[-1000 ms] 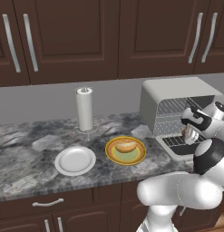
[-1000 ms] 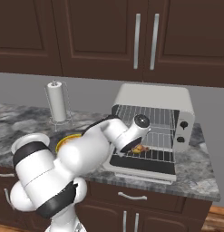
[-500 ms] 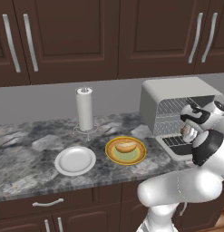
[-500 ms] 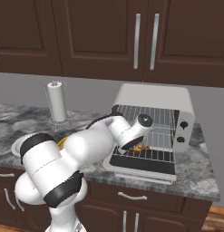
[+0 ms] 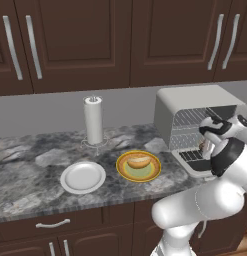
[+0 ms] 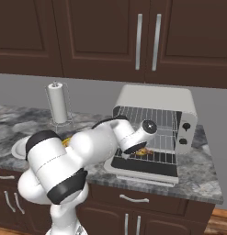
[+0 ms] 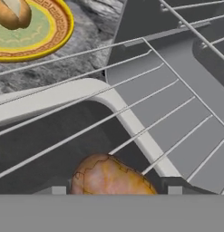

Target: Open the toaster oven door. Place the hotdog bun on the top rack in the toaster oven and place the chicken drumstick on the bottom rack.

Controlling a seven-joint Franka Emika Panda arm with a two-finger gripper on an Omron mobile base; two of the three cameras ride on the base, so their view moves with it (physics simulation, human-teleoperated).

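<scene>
The toaster oven (image 6: 156, 98) stands on the counter with the toaster oven door (image 6: 143, 169) folded down flat. My gripper (image 6: 136, 149) is at the oven mouth, shut on the chicken drumstick (image 7: 111, 176), which sits golden-brown between the fingertips just above the bottom rack (image 6: 158, 156). The top rack (image 6: 154, 123) is higher inside with nothing on it. Wires of a rack (image 7: 177, 90) cross under the hand, over the dark door glass (image 7: 41, 136). The hotdog bun (image 5: 138, 161) lies on a yellow plate (image 5: 123, 173) left of the oven, and the hotdog bun (image 7: 11, 12) also shows in the hand view.
A white plate (image 5: 83, 177) sits near the counter's front edge. A paper towel roll (image 5: 93, 120) stands behind it on its holder. Dark knobs (image 6: 185, 133) are on the oven's right front. Wall cabinets hang above the counter.
The hand has sunk a little and eased towards the lower rack with the drumstick. The bun and the plates have not moved.
</scene>
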